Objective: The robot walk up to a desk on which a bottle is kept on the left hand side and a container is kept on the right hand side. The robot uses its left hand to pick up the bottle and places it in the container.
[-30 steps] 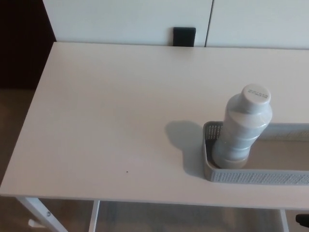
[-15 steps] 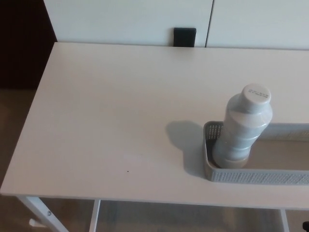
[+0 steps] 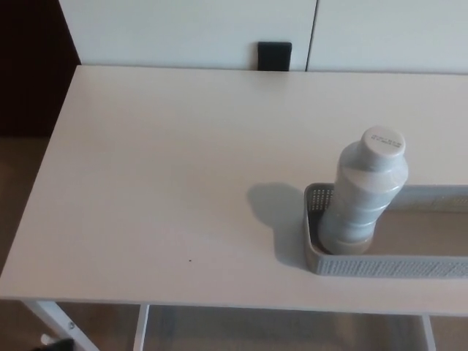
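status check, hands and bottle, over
Right hand out of view, left just showing at the bottom left edge. Ribbed grey plastic bottle upright inside the grey perforated container, at its left end. White desk shows nothing else in the way.

Desk (image 3: 161, 168) open leftward; bottle (image 3: 363, 194) blocks container (image 3: 380, 266).

Only the tip of the left robot hand in view.

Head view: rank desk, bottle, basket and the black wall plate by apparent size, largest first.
1. White rectangular desk top, fills most of the picture.
2. Grey perforated plastic basket, cut off at the right edge, so its full size is unsure.
3. Grey ribbed plastic bottle with white cap, standing in the basket.
4. Small black wall plate, farthest away.
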Robot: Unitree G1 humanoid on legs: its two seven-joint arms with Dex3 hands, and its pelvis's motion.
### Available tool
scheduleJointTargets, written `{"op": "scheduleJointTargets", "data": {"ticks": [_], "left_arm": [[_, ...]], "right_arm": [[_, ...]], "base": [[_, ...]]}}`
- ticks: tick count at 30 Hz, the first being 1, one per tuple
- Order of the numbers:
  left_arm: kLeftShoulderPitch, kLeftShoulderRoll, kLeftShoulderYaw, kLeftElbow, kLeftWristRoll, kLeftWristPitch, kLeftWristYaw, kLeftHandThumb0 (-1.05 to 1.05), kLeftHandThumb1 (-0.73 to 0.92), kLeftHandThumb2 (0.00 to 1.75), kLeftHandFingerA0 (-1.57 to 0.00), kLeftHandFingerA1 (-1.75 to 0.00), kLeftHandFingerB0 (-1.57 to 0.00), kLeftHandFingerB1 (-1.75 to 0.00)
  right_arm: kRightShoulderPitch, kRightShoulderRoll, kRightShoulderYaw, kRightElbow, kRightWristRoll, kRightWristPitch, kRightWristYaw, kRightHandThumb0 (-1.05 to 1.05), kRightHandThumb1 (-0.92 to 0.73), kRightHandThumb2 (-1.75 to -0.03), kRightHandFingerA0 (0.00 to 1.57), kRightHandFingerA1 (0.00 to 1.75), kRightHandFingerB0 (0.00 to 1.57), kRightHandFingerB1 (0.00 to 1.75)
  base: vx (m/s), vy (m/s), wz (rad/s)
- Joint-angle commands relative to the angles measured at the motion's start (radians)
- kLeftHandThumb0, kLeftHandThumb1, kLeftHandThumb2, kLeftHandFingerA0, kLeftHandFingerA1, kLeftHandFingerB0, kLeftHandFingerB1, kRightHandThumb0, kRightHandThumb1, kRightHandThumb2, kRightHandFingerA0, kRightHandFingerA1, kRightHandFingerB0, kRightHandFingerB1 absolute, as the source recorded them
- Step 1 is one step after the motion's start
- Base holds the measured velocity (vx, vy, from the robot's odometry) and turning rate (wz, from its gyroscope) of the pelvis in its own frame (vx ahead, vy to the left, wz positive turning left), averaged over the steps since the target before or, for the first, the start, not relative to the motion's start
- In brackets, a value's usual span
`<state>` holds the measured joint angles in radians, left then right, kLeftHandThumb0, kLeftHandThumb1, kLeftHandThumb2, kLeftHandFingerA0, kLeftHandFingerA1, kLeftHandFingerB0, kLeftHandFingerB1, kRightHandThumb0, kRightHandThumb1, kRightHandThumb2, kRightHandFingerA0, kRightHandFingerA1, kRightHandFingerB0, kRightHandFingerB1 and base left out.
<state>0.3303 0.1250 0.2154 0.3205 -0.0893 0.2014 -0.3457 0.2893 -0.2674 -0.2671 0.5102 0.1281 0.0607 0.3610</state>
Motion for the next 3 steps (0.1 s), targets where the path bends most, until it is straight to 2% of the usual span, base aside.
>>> {"op": "scheduleJointTargets", "data": {"ticks": [1, 3], "left_arm": [[0.026, -0.037, -0.037, 0.062, -0.001, -0.007, 0.023, -0.49, 0.68, 0.61, -0.25, -0.44, -0.3, -0.34], [0.019, -0.038, -0.036, 0.072, -0.01, -0.007, 0.02, -0.49, 0.68, 0.61, -0.25, -0.44, -0.3, -0.34]], "right_arm": [[0.011, -0.023, 0.007, 0.021, -0.002, -0.058, 0.019, -0.36, -0.62, -0.58, 0.59, 0.55, 0.53, 0.51], [-0.001, -0.025, 0.009, 0.025, -0.003, -0.058, 0.017, -0.36, -0.62, -0.58, 0.59, 0.55, 0.53, 0.51]], "base": [[0.0, 0.0, 0.0], [0.0, 0.0, 0.0]]}}
